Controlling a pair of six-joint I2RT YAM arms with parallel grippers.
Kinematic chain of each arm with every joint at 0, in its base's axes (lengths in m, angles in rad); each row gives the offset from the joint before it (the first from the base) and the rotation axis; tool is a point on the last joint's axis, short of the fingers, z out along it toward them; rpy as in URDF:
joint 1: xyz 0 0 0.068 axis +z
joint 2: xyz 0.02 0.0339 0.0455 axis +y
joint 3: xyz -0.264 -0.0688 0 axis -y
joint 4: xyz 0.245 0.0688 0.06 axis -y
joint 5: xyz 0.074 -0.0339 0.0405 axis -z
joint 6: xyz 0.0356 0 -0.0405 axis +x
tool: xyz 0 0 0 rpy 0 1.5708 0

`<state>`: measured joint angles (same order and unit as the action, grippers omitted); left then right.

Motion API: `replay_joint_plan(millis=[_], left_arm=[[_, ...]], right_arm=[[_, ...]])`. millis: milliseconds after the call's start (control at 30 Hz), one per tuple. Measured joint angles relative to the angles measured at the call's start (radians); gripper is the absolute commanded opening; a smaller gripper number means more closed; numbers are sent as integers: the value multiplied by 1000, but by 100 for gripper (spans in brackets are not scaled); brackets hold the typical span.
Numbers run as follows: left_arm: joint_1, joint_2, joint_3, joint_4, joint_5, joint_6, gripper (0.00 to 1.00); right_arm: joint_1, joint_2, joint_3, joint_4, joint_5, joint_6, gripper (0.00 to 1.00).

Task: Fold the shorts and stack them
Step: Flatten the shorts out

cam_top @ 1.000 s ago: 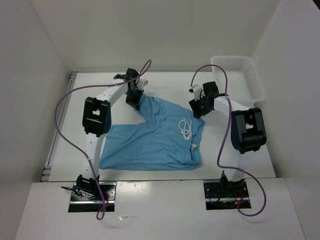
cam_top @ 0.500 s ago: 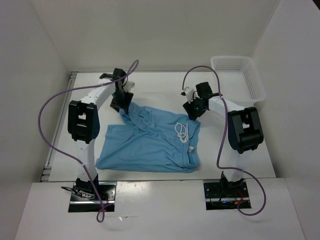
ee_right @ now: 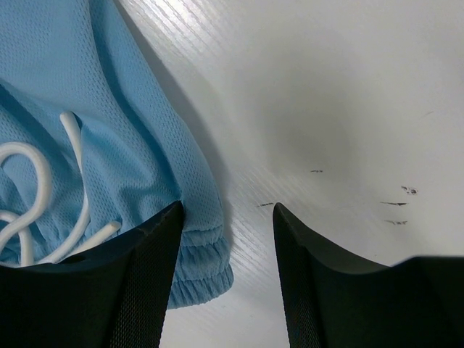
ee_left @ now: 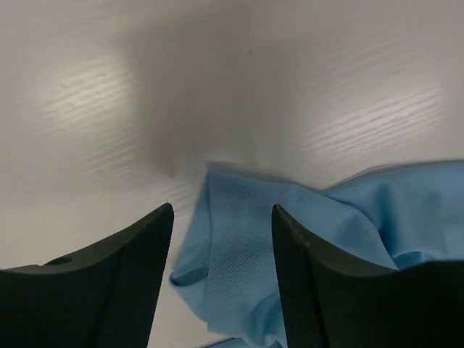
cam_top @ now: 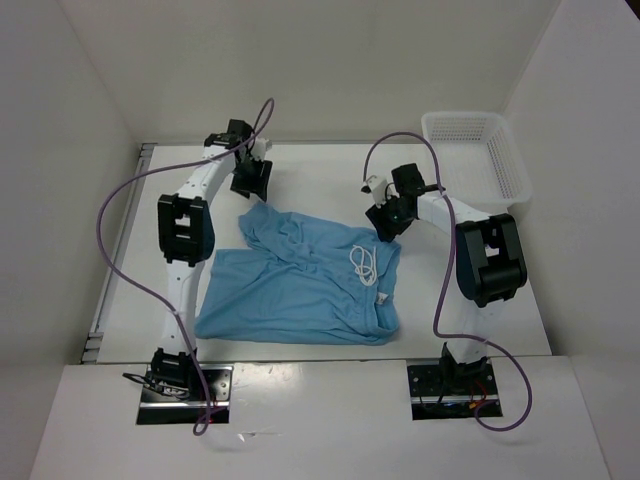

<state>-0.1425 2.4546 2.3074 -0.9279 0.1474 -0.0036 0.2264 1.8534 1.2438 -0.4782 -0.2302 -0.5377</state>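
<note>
Your light sky-blue soft fabric shorts (cam_top: 300,285) lie crumpled on the white table (cam_top: 320,170) between the two arms, the far left corner bunched and the white drawstring (cam_top: 365,262) looped on top near the right edge.

Your left arm stretches far forward along the left side. Its left gripper (cam_top: 248,180) hangs just beyond the bunched corner with the jaws apart and nothing between them. Its wrist view shows blue cloth on the table under the gap.

Your right arm bends at the elbow and reaches in towards the waistband corner. The right gripper (cam_top: 385,222) is also spread and holds nothing.

The white plastic mesh basket (cam_top: 480,150) sits at the far right.
</note>
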Motion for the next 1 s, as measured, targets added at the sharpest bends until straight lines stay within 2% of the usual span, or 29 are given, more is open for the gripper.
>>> replay_joint_plan(millis=[233, 333, 433, 500, 533, 567, 600, 633, 667, 767, 867, 1000], left_arm=[[-24, 41, -17, -45, 34, 0, 65], [-36, 49, -17, -43, 26, 0, 60], [-51, 60, -16, -42, 10, 0, 53], [-60, 61, -16, -38, 6, -2, 39], [-66, 62, -16, -37, 8, -1, 32], [-72, 63, -15, -38, 8, 0, 24], [-78, 65, -15, -38, 14, 0, 8], [-85, 66, -14, -39, 16, -3, 3], [-91, 66, -14, -39, 26, -3, 0], [-101, 70, -8, -43, 56, 0, 0], [-105, 84, 46, -71, 68, 0, 0], [-86, 94, 230, -81, 53, 0, 0]], right_arm=[[-5, 0, -2, -20, -4, -21, 59], [-5, 0, -9, -27, -14, -44, 59], [-5, 5, -20, -43, -18, -74, 59], [-5, 16, -21, -62, -21, -89, 57], [-5, 26, -21, -67, -22, -93, 55], [-5, 37, -21, -68, -22, -102, 44], [-5, 37, -18, -66, -24, -108, 37], [-5, 40, -17, -66, -29, -111, 29], [-5, 42, -14, -68, -29, -114, 17], [-6, 63, 19, -82, -37, -106, 2], [-6, 97, 82, -90, -24, -83, 0], [-6, 122, 216, -78, 21, -33, 0]])
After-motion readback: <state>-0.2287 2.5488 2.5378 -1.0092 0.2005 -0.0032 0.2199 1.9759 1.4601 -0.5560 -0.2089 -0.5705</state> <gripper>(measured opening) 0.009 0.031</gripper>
